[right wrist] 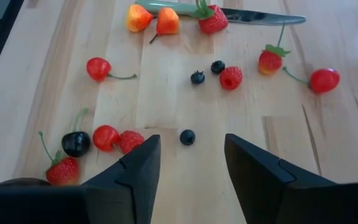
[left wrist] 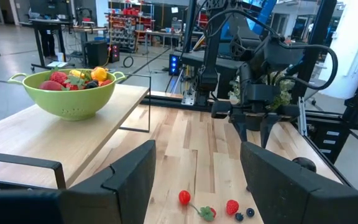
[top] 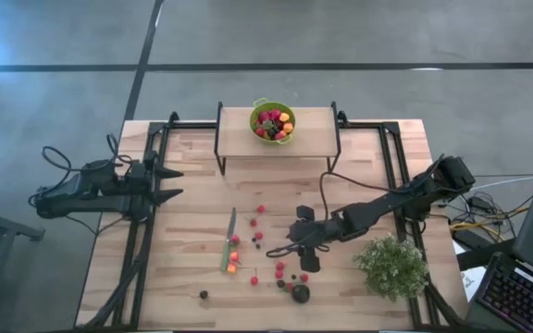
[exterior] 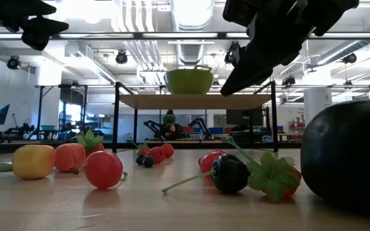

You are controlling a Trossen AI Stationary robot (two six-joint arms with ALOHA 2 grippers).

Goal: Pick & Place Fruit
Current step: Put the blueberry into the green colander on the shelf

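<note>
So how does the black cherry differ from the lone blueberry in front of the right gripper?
The black cherry is bigger than the blueberry. The cherry carries a long green stem; the blueberry shows none. The cherry lies against red fruit, while the blueberry sits alone between the open right gripper fingers' line. Both are dark, round, on bare wood.

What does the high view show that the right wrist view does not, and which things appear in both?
Only the high view shows the green bowl of fruit on the raised shelf, the bushy plant and the waiting left gripper. Only the right wrist view shows the lone blueberry ahead of the open right gripper. Both show the knife and scattered red berries.
</note>
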